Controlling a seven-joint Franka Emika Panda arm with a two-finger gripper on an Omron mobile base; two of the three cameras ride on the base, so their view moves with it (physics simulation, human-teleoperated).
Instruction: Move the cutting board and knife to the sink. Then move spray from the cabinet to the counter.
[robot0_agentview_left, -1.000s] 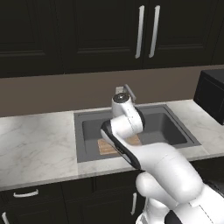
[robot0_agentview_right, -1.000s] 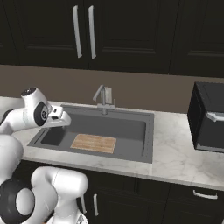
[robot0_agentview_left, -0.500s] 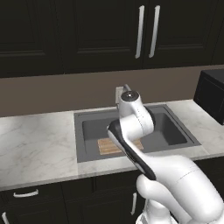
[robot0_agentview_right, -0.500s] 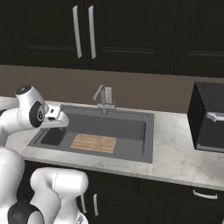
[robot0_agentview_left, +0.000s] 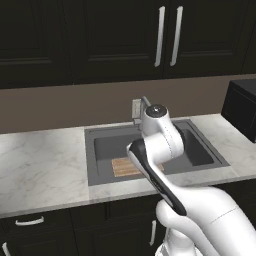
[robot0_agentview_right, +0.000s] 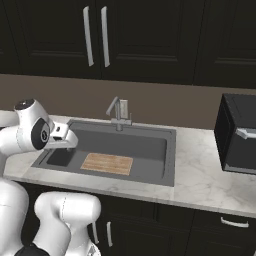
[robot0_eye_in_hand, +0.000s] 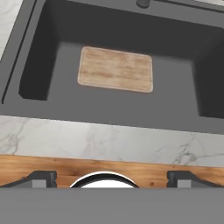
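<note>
The cutting board (robot0_eye_in_hand: 116, 68) lies flat on the floor of the dark sink (robot0_eye_in_hand: 205, 92), left of its middle, with nothing on it. It also shows as a light-brown board (robot0_agentview_right: 107, 163) in the basin from the right, and partly behind my arm (robot0_agentview_left: 121, 167) from the left. My gripper (robot0_eye_in_hand: 112, 179) hangs open and empty above the counter's front edge (robot0_eye_in_hand: 109, 140), well clear of the board. The knife and the spray are out of view. The cabinet doors (robot0_agentview_right: 95, 37) above the sink are closed.
A silver faucet (robot0_agentview_right: 119, 111) stands at the sink's back edge. A black microwave (robot0_agentview_right: 239, 134) sits on the counter to the right. Marble counter (robot0_agentview_left: 40, 167) stretches left of the sink. Drawer and door handles (robot0_agentview_left: 26, 221) line the dark fronts below.
The arm has drawn back a little from over the sink toward the robot. The cutting board has stayed where it lies in the basin. The gripper stays open.
</note>
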